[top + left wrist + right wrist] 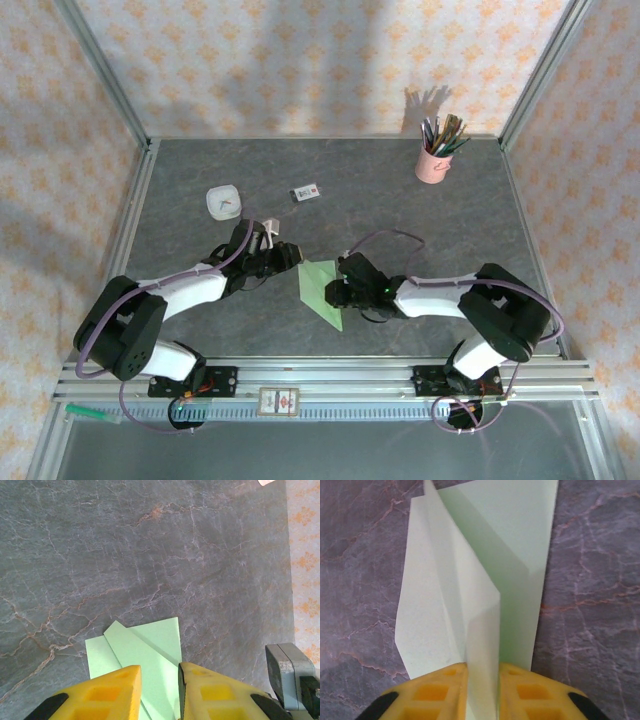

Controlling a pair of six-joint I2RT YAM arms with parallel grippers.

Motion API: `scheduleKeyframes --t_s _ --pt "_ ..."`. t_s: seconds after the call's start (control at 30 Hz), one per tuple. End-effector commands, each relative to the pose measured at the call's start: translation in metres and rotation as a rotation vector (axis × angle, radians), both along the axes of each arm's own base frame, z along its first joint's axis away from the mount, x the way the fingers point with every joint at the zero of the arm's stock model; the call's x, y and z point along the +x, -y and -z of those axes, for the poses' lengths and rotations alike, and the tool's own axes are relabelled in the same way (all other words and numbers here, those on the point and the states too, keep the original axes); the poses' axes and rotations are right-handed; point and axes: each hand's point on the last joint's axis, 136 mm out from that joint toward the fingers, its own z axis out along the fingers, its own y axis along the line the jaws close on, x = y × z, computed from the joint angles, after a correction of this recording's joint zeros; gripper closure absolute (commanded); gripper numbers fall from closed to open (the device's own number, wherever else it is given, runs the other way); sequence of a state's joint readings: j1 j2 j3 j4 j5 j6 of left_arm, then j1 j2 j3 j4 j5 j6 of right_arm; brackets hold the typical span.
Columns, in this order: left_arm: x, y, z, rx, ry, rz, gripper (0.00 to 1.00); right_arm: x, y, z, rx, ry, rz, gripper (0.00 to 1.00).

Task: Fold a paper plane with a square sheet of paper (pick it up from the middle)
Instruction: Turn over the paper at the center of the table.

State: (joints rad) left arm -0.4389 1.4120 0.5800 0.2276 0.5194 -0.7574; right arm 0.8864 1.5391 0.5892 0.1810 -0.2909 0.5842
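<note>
We see even, bright light on the counter (400, 190). The pencil cup (435, 160) throws a soft shadow onto the far wall (250, 60).

Folded pale green paper (150, 640) lies on the grey marbled table (150, 555), reaching between the right pincer's yellow fingers (112, 692).

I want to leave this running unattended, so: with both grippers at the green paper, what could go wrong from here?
1. The right gripper pinches a raised flap of the thin, pale green, partly folded sheet of paper; a pull could tear or crumple it.
2. The left gripper sits at the sheet's other side, its hold unclear; the sheet may slide on the grey marbled tabletop and skew the creases.
</note>
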Motion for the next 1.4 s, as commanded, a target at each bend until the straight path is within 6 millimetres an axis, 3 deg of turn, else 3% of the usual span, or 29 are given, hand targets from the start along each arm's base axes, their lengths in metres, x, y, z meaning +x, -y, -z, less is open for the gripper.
scheduleKeyframes --t_s 0.0,0.13,0.23,0.47,0.57,0.63,0.73,0.87,1.03,1.17,1.27,1.37 --pt "0.000 0.003 0.000 0.010 0.015 0.023 0.72 0.007 -0.009 -0.011 0.049 0.037 -0.009 0.86" --pt "0.002 0.003 -0.002 0.016 0.020 0.023 0.72 0.011 -0.005 -0.025 0.066 0.092 0.006 0.96" --pt "0.004 0.001 -0.004 0.024 0.029 0.014 0.72 0.017 0.008 -0.039 0.035 0.146 0.046 1.00" --pt "0.013 -0.008 -0.014 0.009 0.061 -0.023 0.71 0.043 0.100 -0.092 -0.386 0.333 0.303 1.00" --pt "0.020 -0.017 -0.018 0.010 0.083 -0.052 0.70 0.045 0.126 -0.113 -0.573 0.402 0.392 1.00" --pt "0.025 -0.025 -0.020 0.025 0.093 -0.072 0.70 0.043 0.131 -0.116 -0.690 0.431 0.419 1.00" --pt "0.032 -0.037 -0.023 0.060 0.112 -0.098 0.68 0.039 0.116 -0.104 -0.841 0.459 0.400 1.00" --pt "0.038 -0.056 -0.029 0.113 0.147 -0.155 0.64 0.035 0.077 -0.072 -0.958 0.463 0.321 1.00" --pt "0.045 -0.088 -0.026 0.156 0.155 -0.245 0.61 0.026 0.016 -0.031 -0.924 0.417 0.207 1.00" --pt "0.047 -0.108 -0.022 0.149 0.147 -0.293 0.59 0.021 -0.020 -0.009 -0.864 0.376 0.156 0.90" --pt "0.044 -0.109 -0.024 0.134 0.150 -0.284 0.58 0.023 -0.036 -0.014 -0.810 0.366 0.146 0.80" --pt "0.037 -0.096 -0.028 0.061 0.141 -0.237 0.58 0.020 -0.048 -0.034 -0.704 0.355 0.135 0.71"
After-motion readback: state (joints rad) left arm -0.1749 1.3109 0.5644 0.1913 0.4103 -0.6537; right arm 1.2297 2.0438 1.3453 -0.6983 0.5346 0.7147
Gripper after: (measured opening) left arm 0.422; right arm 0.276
